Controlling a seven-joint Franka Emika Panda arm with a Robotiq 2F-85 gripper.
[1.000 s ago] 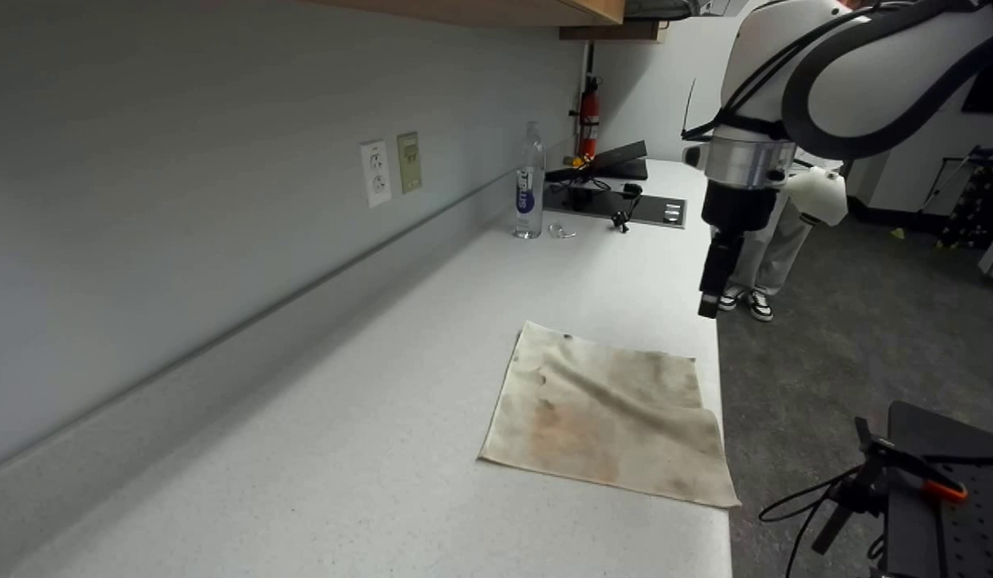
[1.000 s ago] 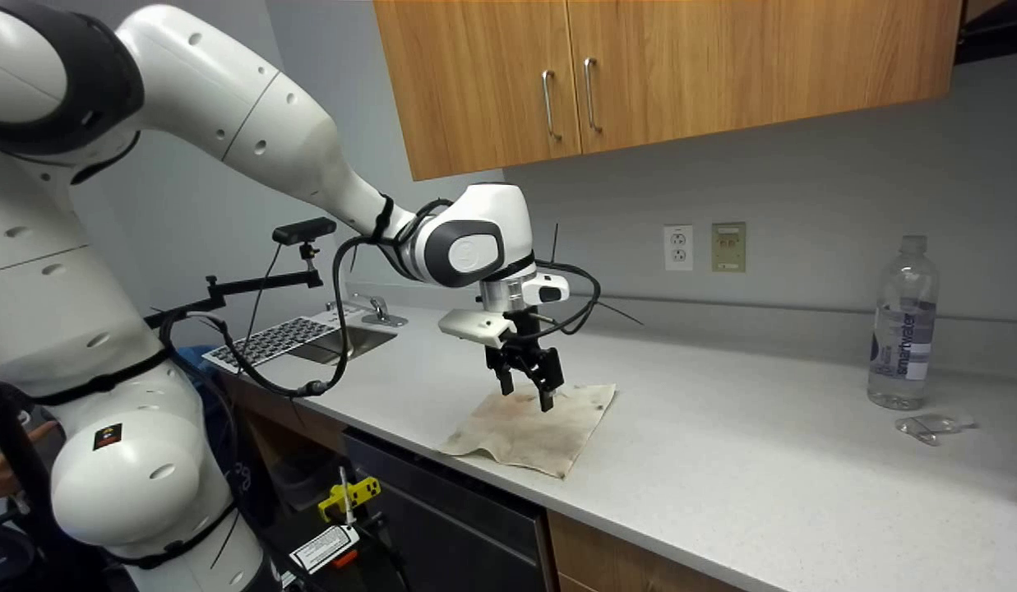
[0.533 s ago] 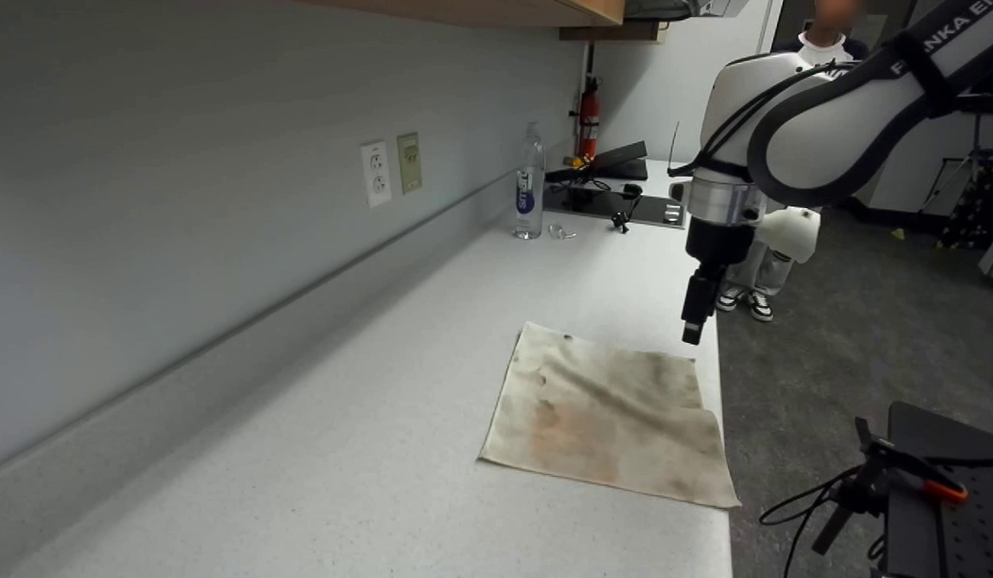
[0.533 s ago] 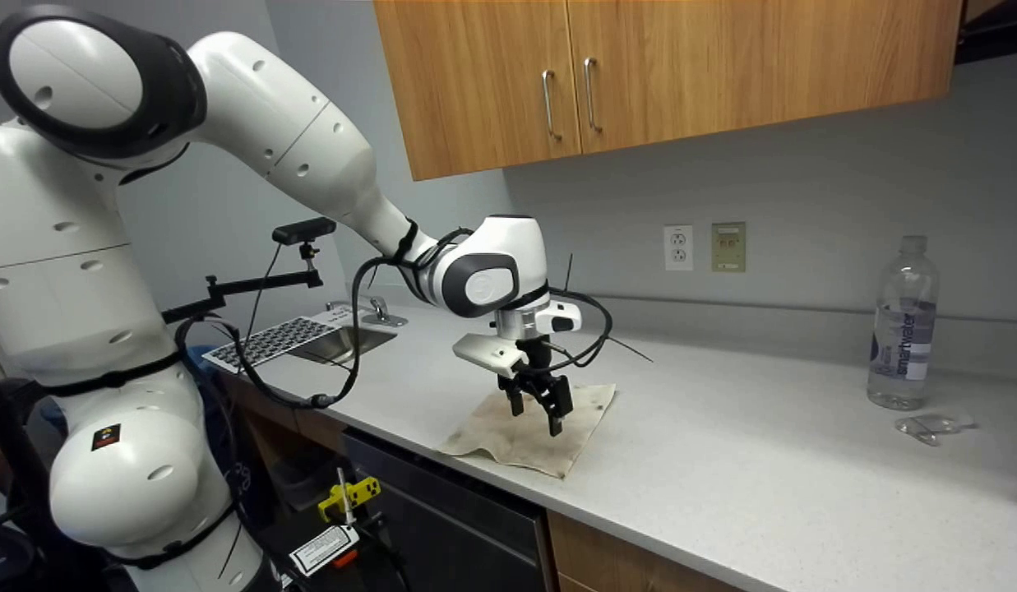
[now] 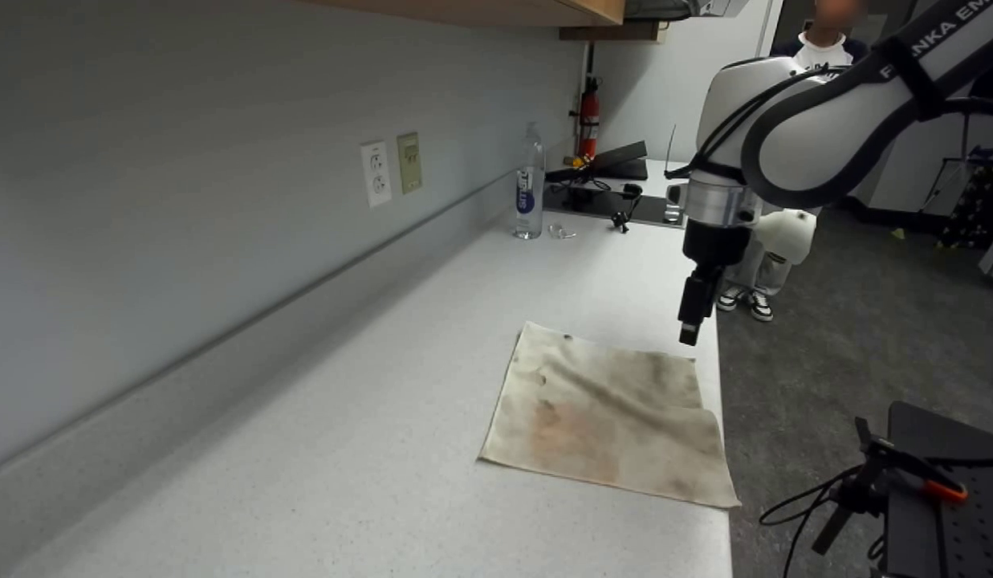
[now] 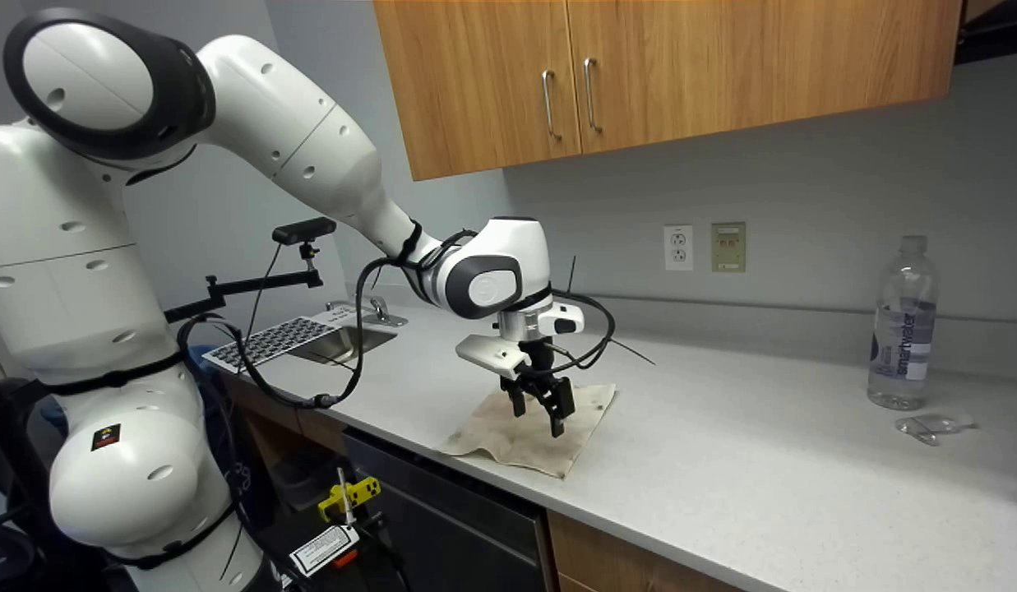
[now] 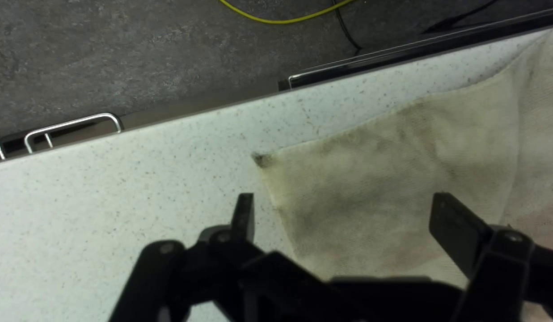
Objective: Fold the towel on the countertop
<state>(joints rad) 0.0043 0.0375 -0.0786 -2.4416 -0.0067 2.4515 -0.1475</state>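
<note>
Right by the front edge of the countertop (image 5: 303, 449), the towel (image 5: 608, 417) lies unfolded, one corner seeming to poke past that edge. A broad white stretch of surface runs between it and the wall (image 5: 183, 201), and more lies between it and the bottle (image 6: 903, 329). The cupboard (image 6: 681, 74) hangs well above. Over the towel's end nearer the bottle hangs the pincer (image 7: 343, 217), its fingers (image 7: 457, 232) spread wide: in the wrist view one shows against countertop just outside the towel, the other against the towel. The towel looks near square, so I cannot tell a long axis; its sides run roughly along and across the countertop. A soft ridge slants over it toward the front edge, and a dark-tipped corner points that way. The upright bottle reads "smartwater". In an exterior view the arm (image 5: 821, 132) shows "F" and "NKA EM", with a black strap (image 5: 912, 76) covering part. The white tag (image 6: 325, 549) bears print too small to read.
</note>
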